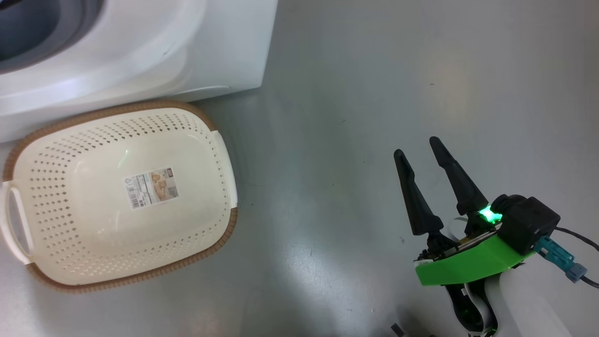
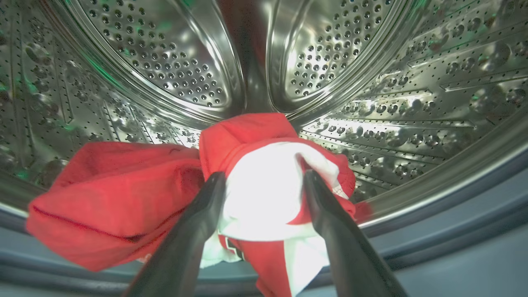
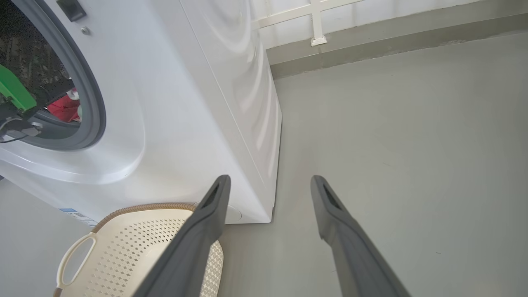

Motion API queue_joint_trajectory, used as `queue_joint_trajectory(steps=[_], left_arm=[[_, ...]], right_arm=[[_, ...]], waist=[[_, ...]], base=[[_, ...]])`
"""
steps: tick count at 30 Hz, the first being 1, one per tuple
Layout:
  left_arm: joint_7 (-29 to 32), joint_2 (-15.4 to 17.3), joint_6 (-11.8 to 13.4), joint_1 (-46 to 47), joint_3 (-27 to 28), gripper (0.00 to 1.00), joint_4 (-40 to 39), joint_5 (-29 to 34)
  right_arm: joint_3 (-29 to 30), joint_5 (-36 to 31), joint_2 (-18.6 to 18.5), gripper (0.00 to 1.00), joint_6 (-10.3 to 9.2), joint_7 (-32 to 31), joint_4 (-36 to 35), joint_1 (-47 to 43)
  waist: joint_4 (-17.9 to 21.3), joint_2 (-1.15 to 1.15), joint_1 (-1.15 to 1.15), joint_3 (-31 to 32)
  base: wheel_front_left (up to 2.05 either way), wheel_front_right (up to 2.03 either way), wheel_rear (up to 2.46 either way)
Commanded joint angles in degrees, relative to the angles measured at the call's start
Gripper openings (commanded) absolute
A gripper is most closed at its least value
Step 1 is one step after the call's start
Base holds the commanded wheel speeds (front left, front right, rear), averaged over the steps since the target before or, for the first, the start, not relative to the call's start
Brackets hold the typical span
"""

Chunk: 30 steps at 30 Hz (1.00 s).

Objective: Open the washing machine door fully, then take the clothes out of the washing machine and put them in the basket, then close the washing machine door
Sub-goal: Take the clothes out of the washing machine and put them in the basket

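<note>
Inside the steel drum (image 2: 165, 62) of the washing machine (image 1: 140, 51) lie the red clothes (image 2: 115, 198), bunched at the front lip with a white patch facing me. My left gripper (image 2: 264, 177) is open, its two fingers on either side of that white and red bundle. Seen from the right wrist, the left arm's green wrist (image 3: 14, 93) reaches into the round opening, with red fabric (image 3: 64, 108) beyond it. The basket (image 1: 117, 108) sits empty on the floor before the machine. My right gripper (image 1: 416, 147) hangs open over bare floor, holding nothing. The door is out of view.
The grey floor (image 1: 351, 117) stretches to the right of the machine and basket. A wall with a low skirting (image 3: 371, 45) runs behind the machine. The grey-blue gasket (image 2: 453, 214) rings the drum's mouth below the clothes.
</note>
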State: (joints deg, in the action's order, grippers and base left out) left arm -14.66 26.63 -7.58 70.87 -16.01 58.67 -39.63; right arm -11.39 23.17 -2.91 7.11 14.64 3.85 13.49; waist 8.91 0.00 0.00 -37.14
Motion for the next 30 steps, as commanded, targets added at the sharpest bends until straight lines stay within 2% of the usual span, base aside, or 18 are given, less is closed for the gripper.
queue_joint_trajectory(steps=[1, 9, 10, 11, 12, 13, 14, 23, 30], left_arm=[[-0.3, 3.9, 0.1, 0.5, -0.2, 1.0, -0.8, -0.6], [-0.3, 5.3, 0.1, 0.1, -4.5, 1.0, -1.0, -2.8], [-0.3, 5.5, 0.1, 0.0, -5.0, 0.97, -0.9, -3.1], [-0.3, 5.7, 0.1, 0.0, -5.4, 0.71, -0.9, -3.4], [-0.3, 5.7, 0.1, -0.1, -5.9, 0.39, -0.9, -3.7], [-0.3, 5.8, 0.1, -0.1, -6.5, 0.15, -1.3, -4.0], [-0.3, 6.0, 0.1, -0.2, -6.9, 0.0, -1.6, -4.3], [-0.3, 5.9, 0.1, -1.7, -6.3, 0.0, -4.2, -6.4], [-0.3, 3.9, 0.1, -7.6, 2.6, 0.0, -10.6, -2.9]], right_arm=[[-1.0, 0.6, 0.0, 1.0, 0.37, 0.4, -1.7, -0.7], [-0.9, 0.7, 0.0, 1.0, 0.37, 0.4, -2.1, -0.9], [-0.9, 0.7, 0.0, 1.0, 0.37, 0.4, -2.1, -0.8], [-0.9, 0.7, 0.0, 1.0, 0.37, 0.4, -2.1, -0.8], [-0.9, 0.7, 0.0, 1.0, 0.37, 0.4, -2.1, -0.8], [-0.9, 0.6, 0.0, 1.0, 0.37, 0.4, -2.2, -0.8], [-0.8, 0.6, 0.0, 1.0, 0.37, 0.4, -2.2, -0.8], [0.3, 0.1, 0.0, 1.0, 0.37, 0.4, -2.2, -0.8], [1.3, -0.4, 0.0, 1.0, 0.37, 0.4, -1.2, -0.9]], waist=[[0.6, 0.0, 0.0, -0.4], [1.1, 0.0, 0.0, -0.7], [1.2, 0.0, 0.0, -0.7], [1.2, 0.0, 0.0, -0.7], [1.3, 0.0, 0.0, -0.7], [1.3, 0.0, 0.0, -0.6], [1.3, 0.0, 0.0, -0.6], [0.2, 0.0, 0.0, 0.4], [-1.9, 0.0, 0.0, 3.4]], base=[[0.0, 0.0, 0.0], [0.0, 0.0, 0.0], [0.0, 0.0, 0.0], [0.0, 0.0, 0.0], [0.0, 0.0, 0.0], [0.0, 0.0, 0.0], [0.0, 0.0, 0.0], [0.0, 0.0, 0.0], [0.0, 0.0, 0.0]])
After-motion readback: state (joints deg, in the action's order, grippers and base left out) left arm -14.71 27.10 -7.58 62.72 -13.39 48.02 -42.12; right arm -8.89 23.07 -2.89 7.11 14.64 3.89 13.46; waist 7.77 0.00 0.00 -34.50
